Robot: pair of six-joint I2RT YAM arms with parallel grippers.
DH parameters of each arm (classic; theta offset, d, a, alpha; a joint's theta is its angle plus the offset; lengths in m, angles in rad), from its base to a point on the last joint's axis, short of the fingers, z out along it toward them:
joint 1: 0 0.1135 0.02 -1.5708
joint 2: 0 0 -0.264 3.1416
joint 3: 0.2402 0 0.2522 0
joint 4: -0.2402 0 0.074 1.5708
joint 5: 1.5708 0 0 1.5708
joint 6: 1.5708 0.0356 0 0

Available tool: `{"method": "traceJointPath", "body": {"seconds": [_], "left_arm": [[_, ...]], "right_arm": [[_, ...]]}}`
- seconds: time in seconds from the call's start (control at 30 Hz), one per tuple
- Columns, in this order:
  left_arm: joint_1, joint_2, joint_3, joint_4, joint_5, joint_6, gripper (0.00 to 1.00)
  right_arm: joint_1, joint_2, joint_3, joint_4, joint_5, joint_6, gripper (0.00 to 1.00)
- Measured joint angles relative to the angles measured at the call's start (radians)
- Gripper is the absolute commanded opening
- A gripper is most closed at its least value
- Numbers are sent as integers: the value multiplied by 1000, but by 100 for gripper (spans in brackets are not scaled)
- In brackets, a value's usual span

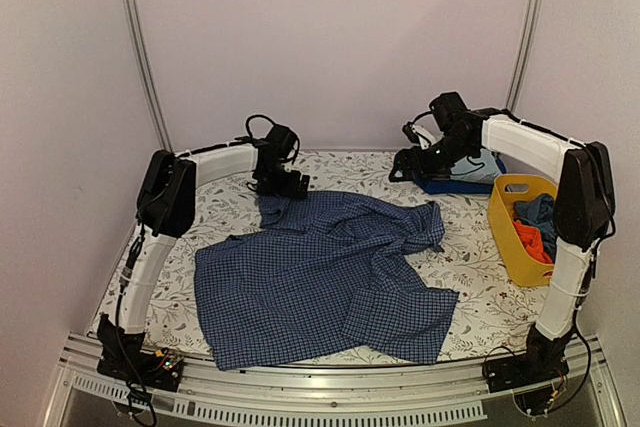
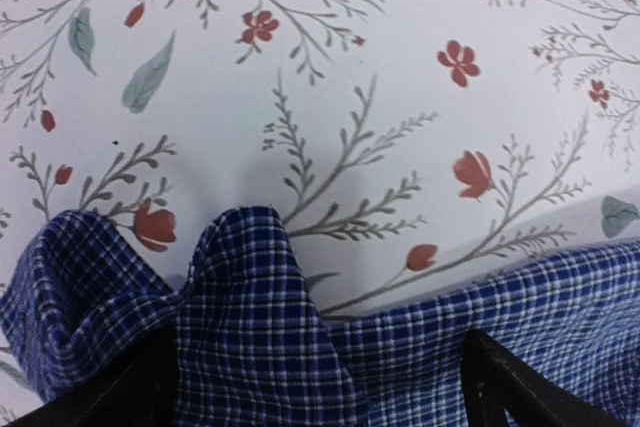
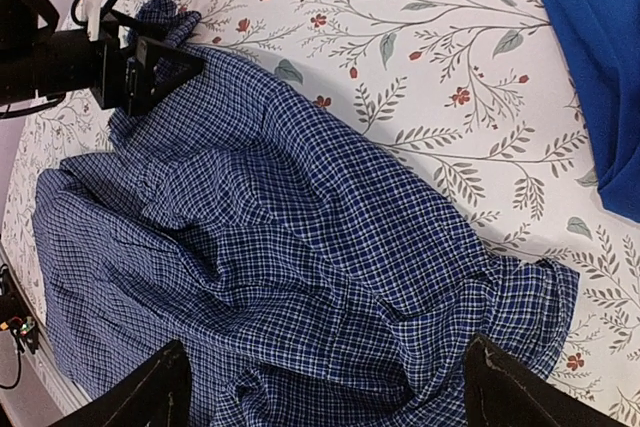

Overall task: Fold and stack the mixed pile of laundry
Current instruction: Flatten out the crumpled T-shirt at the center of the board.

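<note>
From where I stood, both arms were bent sharply at the elbow, their forearms reaching inward toward each other. The left arm (image 1: pixel 150 247) rose from its base, and its forearm ran rightward. The left gripper (image 1: pixel 288 183) was tipped down low, its fingers (image 2: pixel 110 397) spread wide. The right arm (image 1: pixel 570 267) mirrored it. The right gripper (image 1: pixel 405 167) hung higher, its fingers (image 3: pixel 520 387) likewise wide apart, closed on nothing.
</note>
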Motion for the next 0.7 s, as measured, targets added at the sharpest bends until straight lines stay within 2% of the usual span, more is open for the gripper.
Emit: {"method": "traceJointPath", "body": {"seconds": [0.03,0.1,0.17,0.2,0.23,0.33,0.53,0.7], "left_arm": [[1,26,30,-34,-38,-4,97],[4,44,66,-67,-91,-13,80],[13,43,81,-96,-117,-20,44],[20,39,81,-97,-115,-23,30],[29,35,76,-94,-109,-26,20],[73,2,25,-75,-43,-11,1],[143,-119,-6,15,132,98,0],[126,-292,16,155,350,177,0]], "right_arm": [[4,11,0,0,-6,-9,94],[8,29,1,2,-19,-31,95],[10,44,3,8,-29,-64,96],[10,50,7,12,-35,-83,96],[10,58,14,16,-39,-98,96],[10,89,52,34,-48,-141,96],[9,153,103,60,-72,-190,96],[-4,174,113,70,-124,-225,97]]}}
